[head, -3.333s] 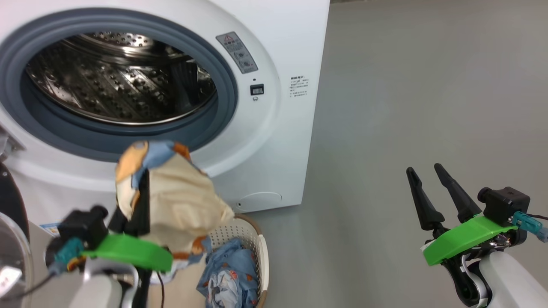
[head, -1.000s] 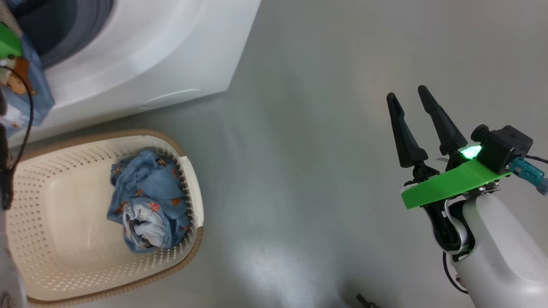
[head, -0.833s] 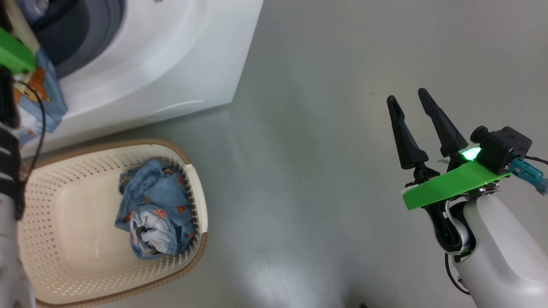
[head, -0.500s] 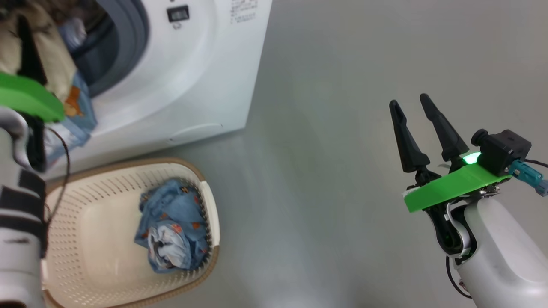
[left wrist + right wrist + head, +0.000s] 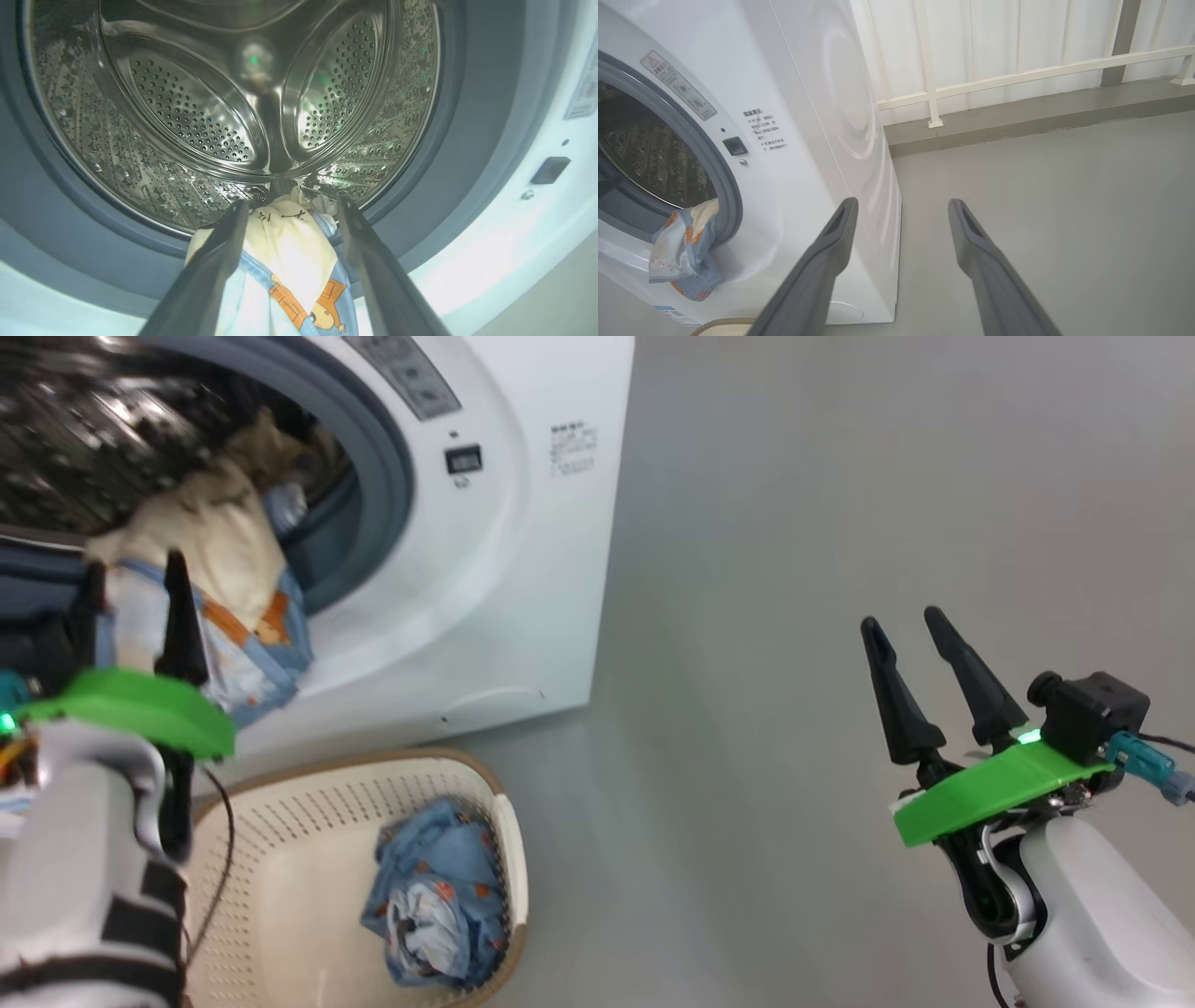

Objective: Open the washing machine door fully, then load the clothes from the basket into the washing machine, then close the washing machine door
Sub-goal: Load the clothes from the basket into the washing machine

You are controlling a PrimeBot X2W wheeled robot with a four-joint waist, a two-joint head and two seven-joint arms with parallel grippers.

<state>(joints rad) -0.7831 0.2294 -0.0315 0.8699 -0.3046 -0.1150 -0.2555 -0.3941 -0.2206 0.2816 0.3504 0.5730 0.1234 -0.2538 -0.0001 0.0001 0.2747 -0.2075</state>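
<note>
At drum (image 5: pixel 187 116) mouth: left gripper (image 5: pixel 293 207) jaws spread, cream garment (image 5: pixel 289 242) between them, draped over grey gasket (image 5: pixel 70 224), half outside. Best nudge it deeper before backing off. Note: blue garment (image 5: pixel 439 896) sits in basket (image 5: pixel 280 859); right gripper (image 5: pixel 910 625) spread, idle.

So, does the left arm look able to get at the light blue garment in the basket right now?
Probably yes. The left gripper is open before the washing machine, the basket sits open-topped below it, and the light blue garment lies uncovered inside. The cream garment drapes loose over the gasket.
</note>
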